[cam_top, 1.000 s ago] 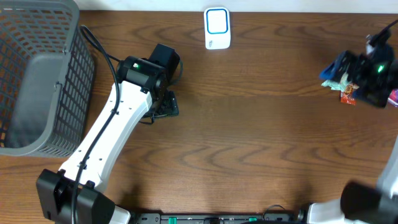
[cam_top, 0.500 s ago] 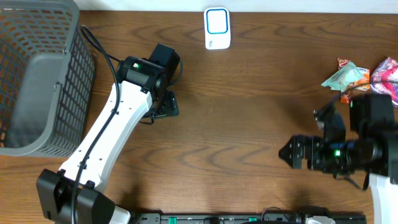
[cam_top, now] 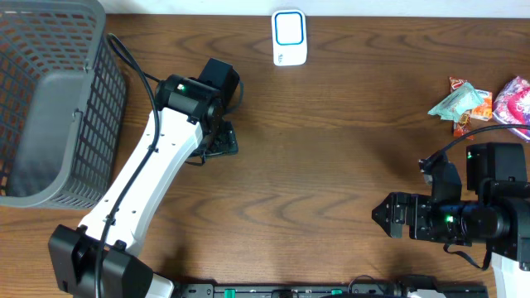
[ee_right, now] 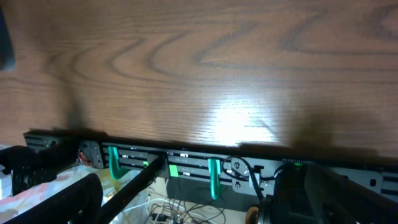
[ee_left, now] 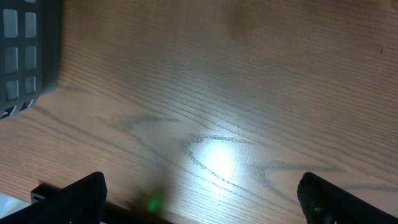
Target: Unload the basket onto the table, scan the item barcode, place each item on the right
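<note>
Right arm [cam_top: 489,219] had swung off the snack packets [cam_top: 460,105], where it stood a second earlier, and now hung high over the near right part of the bench [cam_top: 331,165], pointing left. The left arm [cam_top: 141,182] had not shifted at all.

The right pincer [ee_right: 198,194] stood wide, its two fingers [ee_right: 65,200] in the bottom corners of its wrist view, with nothing between them; below it ran the front edge of the bench. The left pincer [ee_left: 202,190] was just as wide and held nothing, hanging over bare wood with a corner of the grey basket [cam_top: 50,99] at the top left of its view.

The packets lay in a small heap at the far right edge of the bench, a pink packet [cam_top: 515,98] just beside them, well apart from both pincers. The white scanner [cam_top: 289,37] with its blue-framed face sat at the back edge, near the middle, and the basket filled the back left corner.
</note>
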Available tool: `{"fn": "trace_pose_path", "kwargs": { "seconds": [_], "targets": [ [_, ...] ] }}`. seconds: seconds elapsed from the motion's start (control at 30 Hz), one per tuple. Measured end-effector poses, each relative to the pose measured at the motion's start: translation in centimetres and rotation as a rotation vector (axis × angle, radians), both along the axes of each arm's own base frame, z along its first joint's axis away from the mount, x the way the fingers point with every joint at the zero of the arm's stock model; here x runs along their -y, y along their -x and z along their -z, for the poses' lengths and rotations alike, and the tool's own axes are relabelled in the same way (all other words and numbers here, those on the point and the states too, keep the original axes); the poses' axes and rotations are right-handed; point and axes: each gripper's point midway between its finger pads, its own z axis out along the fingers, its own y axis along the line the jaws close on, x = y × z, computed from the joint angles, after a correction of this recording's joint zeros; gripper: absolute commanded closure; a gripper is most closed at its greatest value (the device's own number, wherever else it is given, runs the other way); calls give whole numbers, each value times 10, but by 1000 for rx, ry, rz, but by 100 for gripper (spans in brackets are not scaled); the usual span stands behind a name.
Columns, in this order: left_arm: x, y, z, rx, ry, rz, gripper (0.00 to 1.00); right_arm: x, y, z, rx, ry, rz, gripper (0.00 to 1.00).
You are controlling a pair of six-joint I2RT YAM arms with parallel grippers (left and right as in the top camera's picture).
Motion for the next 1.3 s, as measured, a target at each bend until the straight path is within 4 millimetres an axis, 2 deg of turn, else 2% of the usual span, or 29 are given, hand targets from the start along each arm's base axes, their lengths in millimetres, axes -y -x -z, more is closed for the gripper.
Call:
{"fn": "trace_pose_path", "kwargs": {
  "seconds": [0.23, 0.47, 0.6, 0.93, 1.13, 1.3],
  "targets": [
    [0, 0, 0, 0, 0, 0, 2, 1, -7, -5, 86, 16, -43, 1],
    [0, 0, 0, 0, 0, 0, 2, 0, 2, -25, 283, 36, -73, 1],
    [0, 0, 0, 0, 0, 0, 2, -5, 14, -43, 443, 36, -123, 1],
    [0, 0, 0, 0, 0, 0, 2, -12, 51, -70, 732, 60, -183, 1],
    [0, 0, 0, 0, 0, 0, 2, -12, 59, -62, 771, 63, -188, 1],
    [0, 0, 0, 0, 0, 0, 2, -12, 47, -42, 739, 56, -190, 1]
  ]
}}
